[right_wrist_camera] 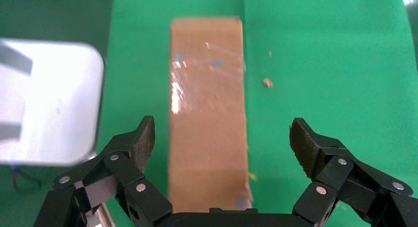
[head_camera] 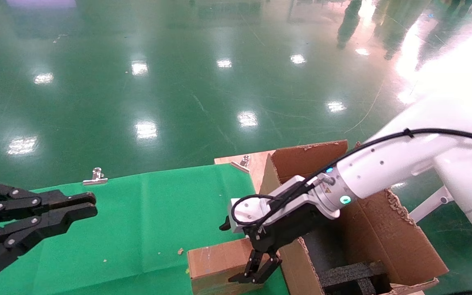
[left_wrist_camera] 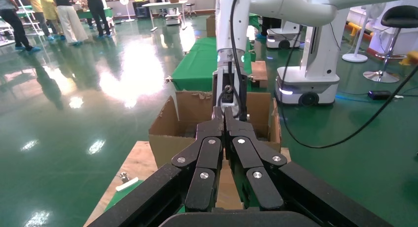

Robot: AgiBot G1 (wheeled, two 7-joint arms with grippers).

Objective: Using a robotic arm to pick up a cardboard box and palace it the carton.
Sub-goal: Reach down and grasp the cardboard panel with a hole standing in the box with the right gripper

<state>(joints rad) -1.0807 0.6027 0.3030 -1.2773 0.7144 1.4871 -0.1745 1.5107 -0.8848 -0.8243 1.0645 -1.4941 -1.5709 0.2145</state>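
- Head view: my right claw [head_camera: 256, 273], on the white robotic arm [head_camera: 387, 164], hangs pointing down over the cardboard box [head_camera: 215, 264], close to the box's edge nearest the carton [head_camera: 367, 229].
- Right wrist view: the right claw [right_wrist_camera: 222, 148] is spread wide, with one fingertip [right_wrist_camera: 145, 133] on each long side of the cardboard box [right_wrist_camera: 207, 113]. Neither pad touches the cardboard, and the claw holds nothing.
- The cardboard box lies flat on the green cloth of the table [head_camera: 146, 221], just beside the carton's near wall. A strip of clear tape [right_wrist_camera: 197, 74] runs along its top face.
- The carton stands at the table's right end with its flaps raised and their edges torn. Black foam inserts [head_camera: 350, 274] sit in its bottom.
- My left claw [head_camera: 76, 209] hovers above the left part of the table, well apart from the box. In the left wrist view, the left claw [left_wrist_camera: 224, 119] has its fingertips pressed together with nothing between them.
- Two metal clips [head_camera: 95, 177] pin the cloth at the table's far edge, and a small cardboard scrap [head_camera: 180, 250] lies on the cloth near the box.
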